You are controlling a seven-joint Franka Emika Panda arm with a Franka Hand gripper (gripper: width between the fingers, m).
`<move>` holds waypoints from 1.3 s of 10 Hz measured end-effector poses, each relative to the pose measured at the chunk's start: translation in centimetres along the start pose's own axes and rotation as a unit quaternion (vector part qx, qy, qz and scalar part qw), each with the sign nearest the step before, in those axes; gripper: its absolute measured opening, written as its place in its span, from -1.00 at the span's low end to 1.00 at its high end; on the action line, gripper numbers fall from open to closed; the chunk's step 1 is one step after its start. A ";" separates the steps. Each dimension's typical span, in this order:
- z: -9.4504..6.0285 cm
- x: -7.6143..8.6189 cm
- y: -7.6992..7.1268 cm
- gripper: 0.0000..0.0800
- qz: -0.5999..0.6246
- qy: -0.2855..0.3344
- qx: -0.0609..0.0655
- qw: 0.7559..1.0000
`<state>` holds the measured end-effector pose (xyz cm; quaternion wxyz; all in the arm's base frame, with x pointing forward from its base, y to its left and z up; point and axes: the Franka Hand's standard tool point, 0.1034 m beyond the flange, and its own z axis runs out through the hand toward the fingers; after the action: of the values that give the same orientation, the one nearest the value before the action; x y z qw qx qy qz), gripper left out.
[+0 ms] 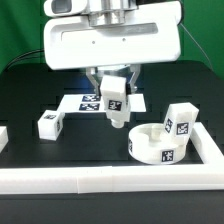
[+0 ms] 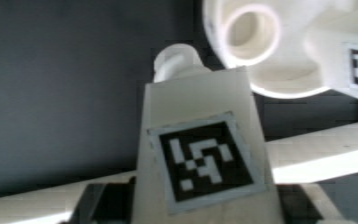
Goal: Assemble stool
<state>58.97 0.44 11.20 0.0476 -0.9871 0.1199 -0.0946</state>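
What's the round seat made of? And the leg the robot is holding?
The round seat looks like white plastic, smooth and matte, with molded holes. The leg is likely the same plastic, equally plain; its black-and-white tag looks like a printed sticker.

Gripper [image 1: 113,84] clamped on a tagged upright leg [image 1: 115,104], off the table, just to the exterior view's left of the seat disc [image 1: 150,152]. Second leg [image 1: 181,120] touches the disc's right rim; third leg [image 1: 50,124] lies well left of the disc.
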 end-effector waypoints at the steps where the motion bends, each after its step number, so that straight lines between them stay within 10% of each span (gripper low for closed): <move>1: 0.2 -0.2 -0.5 -0.18 0.024 0.000 0.010 1.000; 5: 0.2 -0.4 -1.1 -0.18 0.024 -0.010 0.005 1.000; 9: 0.9 -1.5 -1.4 -0.18 0.100 0.053 0.034 0.993; 13: 0.9 -1.3 -1.3 -0.18 0.090 0.134 0.014 0.987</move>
<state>58.20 2.07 10.21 0.0536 -0.9500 0.2118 -0.2231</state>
